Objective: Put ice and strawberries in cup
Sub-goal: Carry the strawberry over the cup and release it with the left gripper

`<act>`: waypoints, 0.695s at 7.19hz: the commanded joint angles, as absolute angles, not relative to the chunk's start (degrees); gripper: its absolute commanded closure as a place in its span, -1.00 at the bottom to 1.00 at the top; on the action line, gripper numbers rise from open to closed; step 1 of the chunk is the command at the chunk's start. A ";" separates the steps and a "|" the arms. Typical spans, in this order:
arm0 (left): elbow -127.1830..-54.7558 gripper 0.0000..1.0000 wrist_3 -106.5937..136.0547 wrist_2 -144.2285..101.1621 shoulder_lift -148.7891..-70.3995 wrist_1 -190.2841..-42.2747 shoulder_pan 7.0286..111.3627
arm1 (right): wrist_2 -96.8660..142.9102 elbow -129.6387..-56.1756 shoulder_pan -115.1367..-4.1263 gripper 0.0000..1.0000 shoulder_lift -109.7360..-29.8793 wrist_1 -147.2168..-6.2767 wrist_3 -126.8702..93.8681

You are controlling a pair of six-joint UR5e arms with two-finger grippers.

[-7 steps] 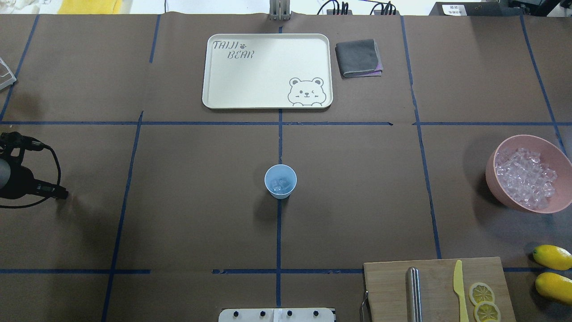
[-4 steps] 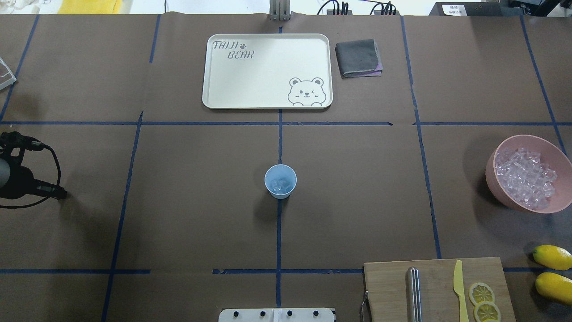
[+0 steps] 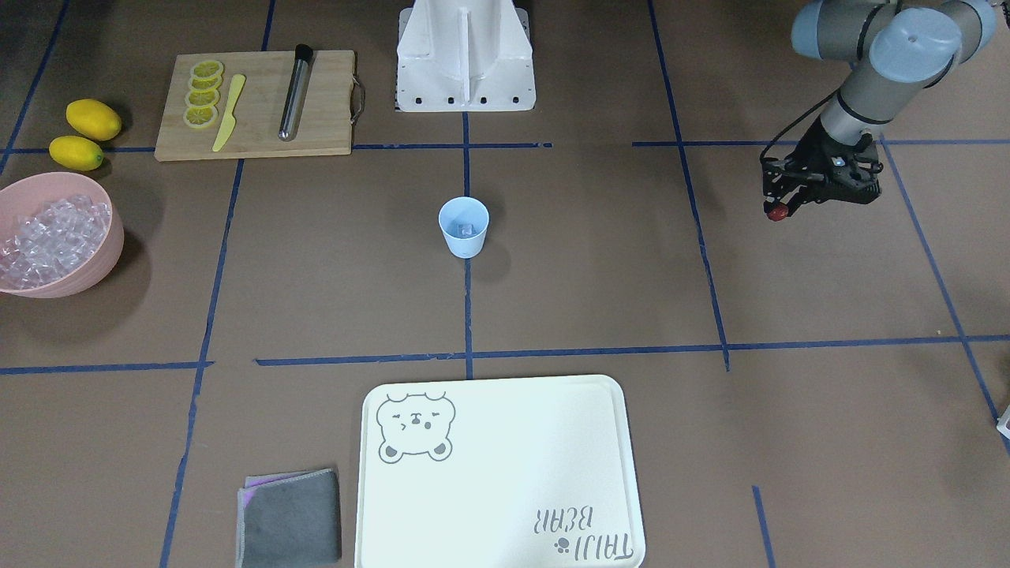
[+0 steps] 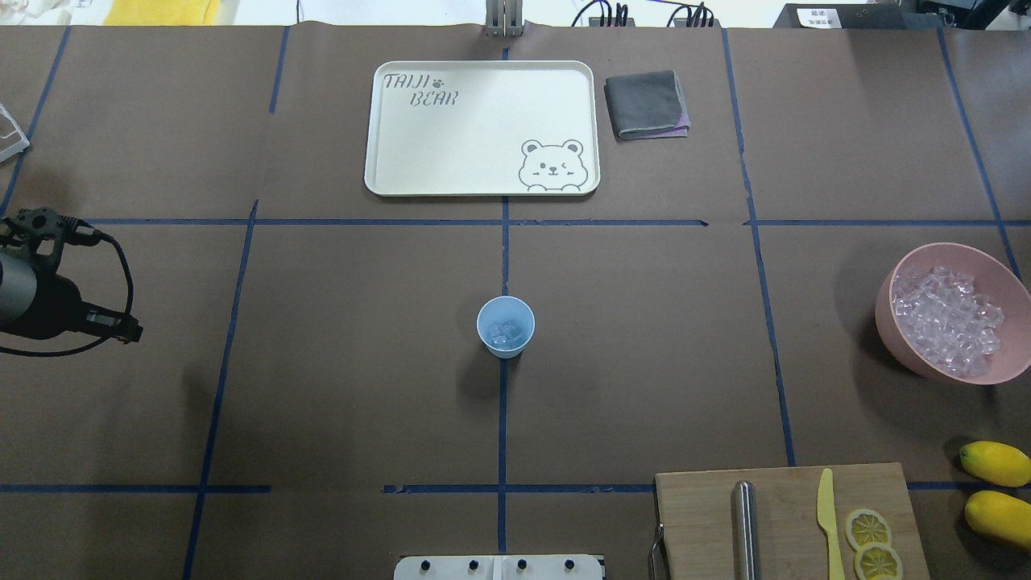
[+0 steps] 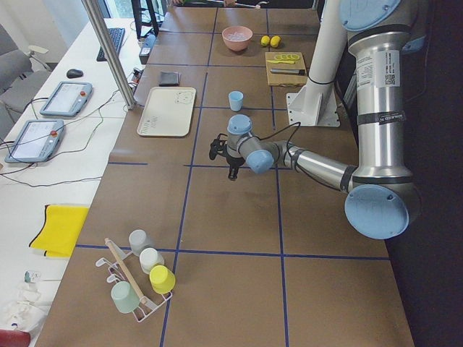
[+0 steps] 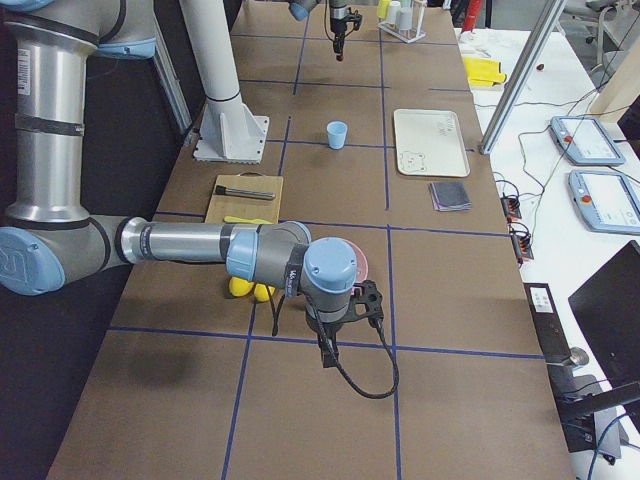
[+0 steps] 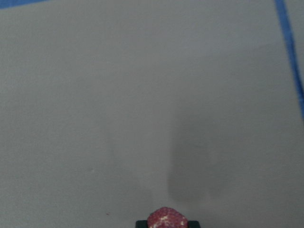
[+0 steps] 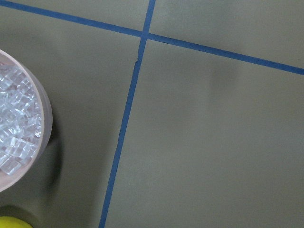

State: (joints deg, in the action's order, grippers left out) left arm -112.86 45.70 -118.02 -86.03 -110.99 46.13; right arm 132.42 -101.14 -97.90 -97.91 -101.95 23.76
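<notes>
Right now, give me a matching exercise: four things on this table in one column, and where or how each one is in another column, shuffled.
Things:
1. strawberry
2. cup
3. pink bowl
4. yellow knife

Place or state:
a. lying on the cutting board
b. heaped with ice
c. gripped in the left hand
d. light blue, standing upright

Pairs: 1-c, 2-d, 3-b, 4-a.

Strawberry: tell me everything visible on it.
The strawberry is small, rounded and dark red. In the left wrist view its skin looks bumpy with pale speckles. It is pinched between the jaws of the left gripper, a black pad on each side, and appears held above the table, touching nothing else. It sits far out on the robot's left, well apart from the cup. No stem or leaves show.
</notes>
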 commanded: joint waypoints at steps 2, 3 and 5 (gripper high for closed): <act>-121.46 0.98 50.32 -117.34 -103.56 -83.38 45.71 | 132.36 -101.25 -98.26 -0.99 -97.65 -101.95 23.82; -121.38 0.98 55.93 -117.33 -108.41 -81.32 43.88 | 132.36 -101.34 -98.26 -0.99 -97.65 -101.95 23.73; -120.68 1.00 71.29 -106.59 -117.90 -75.10 29.96 | 132.36 -101.08 -98.26 -0.99 -97.47 -101.95 23.73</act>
